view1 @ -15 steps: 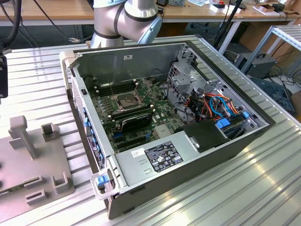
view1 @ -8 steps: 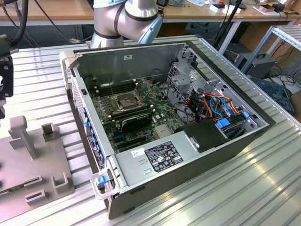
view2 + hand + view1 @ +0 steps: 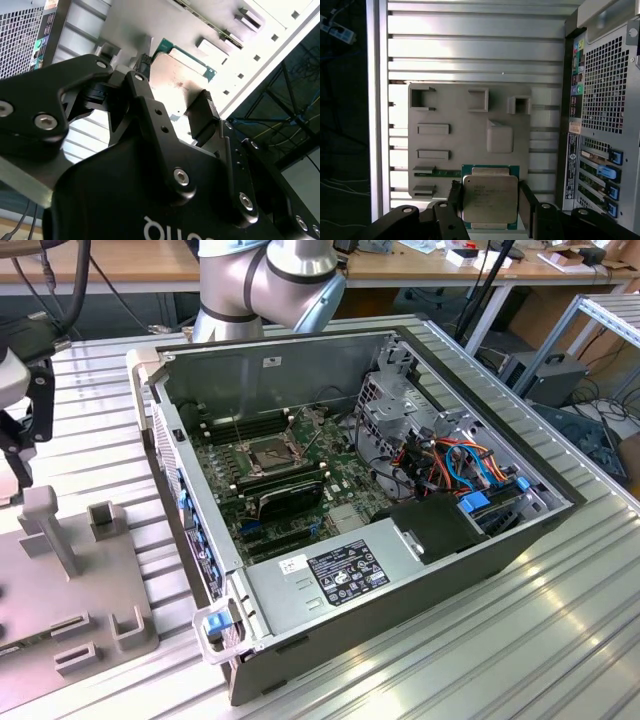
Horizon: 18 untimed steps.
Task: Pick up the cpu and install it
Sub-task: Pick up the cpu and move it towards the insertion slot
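Now the cpu is held tight

Now the gripper (image 3: 490, 204) is clenched on the cpu (image 3: 490, 196). Its black fingers (image 3: 455, 197) press on two edges, one on each side. The cpu's silver top shows in the first wrist view. Beyond the cpu lies a grey holder plate (image 3: 465, 115) with small slots. The open computer case (image 3: 270, 370) stands just beside that plate, on the exterior view's right, with a green board (image 3: 335, 468) inside.

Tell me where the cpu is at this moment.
In the first wrist view, the cpu is held in the claw, over the grey fixture plate and beside the computer case.
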Available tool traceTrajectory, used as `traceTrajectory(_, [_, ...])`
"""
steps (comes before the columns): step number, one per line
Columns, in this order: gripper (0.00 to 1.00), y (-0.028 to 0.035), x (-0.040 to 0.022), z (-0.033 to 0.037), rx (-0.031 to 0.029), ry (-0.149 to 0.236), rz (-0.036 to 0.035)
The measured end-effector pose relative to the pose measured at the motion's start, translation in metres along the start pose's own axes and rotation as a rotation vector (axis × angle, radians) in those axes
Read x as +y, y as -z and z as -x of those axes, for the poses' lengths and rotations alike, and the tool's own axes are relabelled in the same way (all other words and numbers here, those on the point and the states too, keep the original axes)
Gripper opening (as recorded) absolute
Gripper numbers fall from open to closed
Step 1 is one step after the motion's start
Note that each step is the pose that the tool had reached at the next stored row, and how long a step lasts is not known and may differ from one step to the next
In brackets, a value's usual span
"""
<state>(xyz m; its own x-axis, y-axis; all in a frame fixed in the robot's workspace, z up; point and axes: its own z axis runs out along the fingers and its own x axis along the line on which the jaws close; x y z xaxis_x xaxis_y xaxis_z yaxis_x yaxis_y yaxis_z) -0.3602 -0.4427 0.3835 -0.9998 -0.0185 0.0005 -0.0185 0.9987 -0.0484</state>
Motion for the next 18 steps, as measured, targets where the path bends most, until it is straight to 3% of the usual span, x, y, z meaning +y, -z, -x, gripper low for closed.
traceTrajectory(3, [0.55,0.0,-0.0001,0.0032,0.0,0.0,0.0])
traceTrajectory(18, [0.55,0.0,-0.0001,0.0048,0.0,0.0,0.0])
